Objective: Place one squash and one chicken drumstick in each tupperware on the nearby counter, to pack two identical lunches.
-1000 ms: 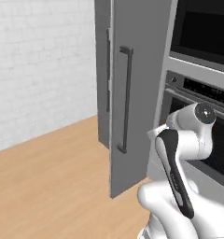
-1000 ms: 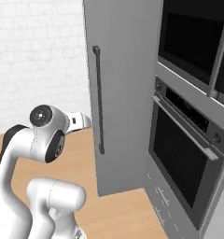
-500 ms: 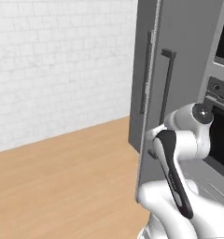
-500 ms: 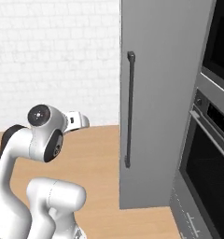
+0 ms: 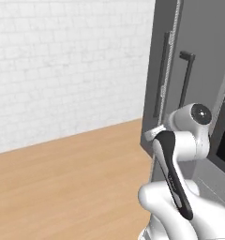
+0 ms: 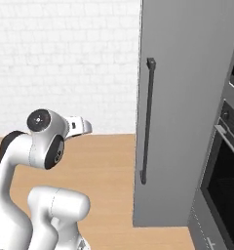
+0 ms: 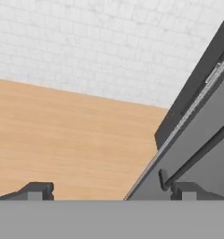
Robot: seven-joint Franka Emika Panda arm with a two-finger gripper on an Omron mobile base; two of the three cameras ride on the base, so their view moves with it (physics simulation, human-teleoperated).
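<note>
Squash, chicken drumstick, tupperware: whereabouts could not be told. Gripper (image 7: pixel 111 192) spread wide, nothing between fingertips (image 7: pixel 37 190), nothing held. Beyond right fingertip, dark bar handle (image 7: pixel 198 154) on tall grey cabinet door (image 6: pixel 182 97). Light wooden floor (image 7: pixel 62 140) stretched ahead to white brick wall (image 7: pixel 86 46). Oven (image 6: pixel 226 185) stood beside door

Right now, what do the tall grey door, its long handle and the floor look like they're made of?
Tall grey door: smooth matte panel, perhaps painted metal or laminate; flat, even grey. Long handle: dark bar, likely metal. Floor: light wood, faint plank lines, matte.
</note>
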